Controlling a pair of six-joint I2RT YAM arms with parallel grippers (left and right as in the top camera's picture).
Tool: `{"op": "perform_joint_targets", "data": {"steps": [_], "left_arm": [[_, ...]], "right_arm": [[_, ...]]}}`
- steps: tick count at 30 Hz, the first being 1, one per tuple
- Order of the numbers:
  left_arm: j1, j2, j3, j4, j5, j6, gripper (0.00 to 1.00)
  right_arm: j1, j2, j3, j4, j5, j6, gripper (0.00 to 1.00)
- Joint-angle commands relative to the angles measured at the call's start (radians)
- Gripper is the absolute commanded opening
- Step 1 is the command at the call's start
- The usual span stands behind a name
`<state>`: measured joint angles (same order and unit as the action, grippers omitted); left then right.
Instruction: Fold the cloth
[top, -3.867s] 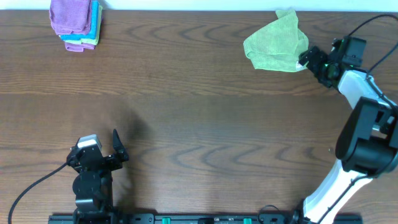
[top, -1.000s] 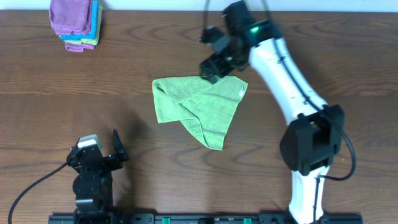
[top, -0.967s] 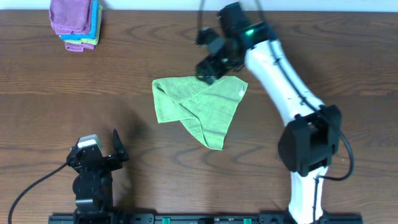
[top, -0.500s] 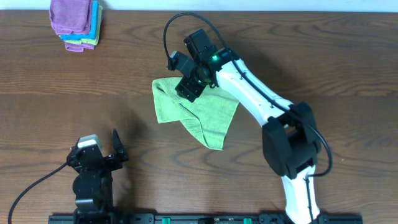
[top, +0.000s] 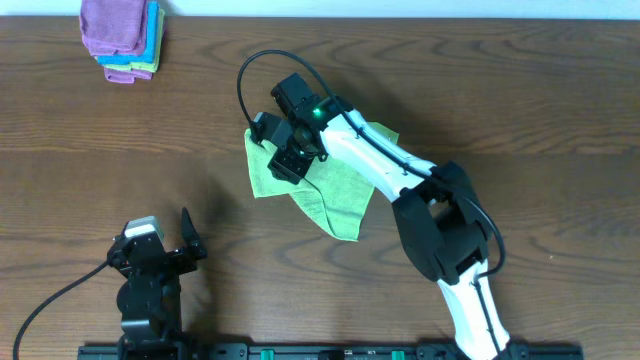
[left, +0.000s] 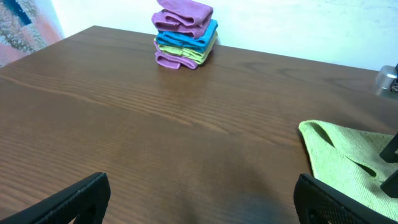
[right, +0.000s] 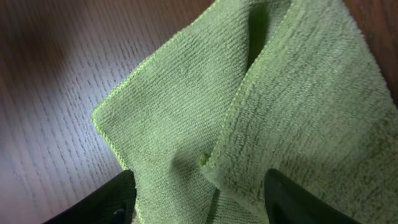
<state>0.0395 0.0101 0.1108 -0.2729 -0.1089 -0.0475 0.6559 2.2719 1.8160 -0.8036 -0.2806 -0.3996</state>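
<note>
The lime-green cloth (top: 335, 185) lies crumpled and partly folded over itself at the table's middle. It also shows in the left wrist view (left: 348, 158) and fills the right wrist view (right: 249, 112). My right gripper (top: 286, 158) hovers over the cloth's upper left part with its fingers open (right: 199, 196); a raised fold edge lies between them, not clamped. My left gripper (top: 186, 235) rests open and empty near the front left, well short of the cloth (left: 199, 199).
A stack of folded purple, blue and green cloths (top: 122, 38) sits at the back left corner, also in the left wrist view (left: 185, 34). The right arm's cable (top: 262, 70) loops above the cloth.
The right arm dragged the cloth from the back right to the middle, let it go, then moved left across it to its upper left part. The left arm has not moved.
</note>
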Motion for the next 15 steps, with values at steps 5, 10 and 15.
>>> {"op": "perform_joint_targets", "data": {"steps": [5, 10, 15], "left_arm": [[0.005, -0.005, -0.024, -0.010, -0.009, 0.011, 0.95], [0.005, -0.005, -0.024, -0.010, -0.009, 0.011, 0.95], [0.005, -0.005, -0.024, -0.010, -0.009, 0.011, 0.95]], "right_arm": [[-0.001, 0.045, 0.000, 0.002, 0.004, -0.006, 0.55], [-0.002, 0.049, 0.000, 0.023, 0.005, -0.005, 0.35], [-0.005, 0.049, 0.001, 0.035, 0.008, -0.005, 0.18]]}}
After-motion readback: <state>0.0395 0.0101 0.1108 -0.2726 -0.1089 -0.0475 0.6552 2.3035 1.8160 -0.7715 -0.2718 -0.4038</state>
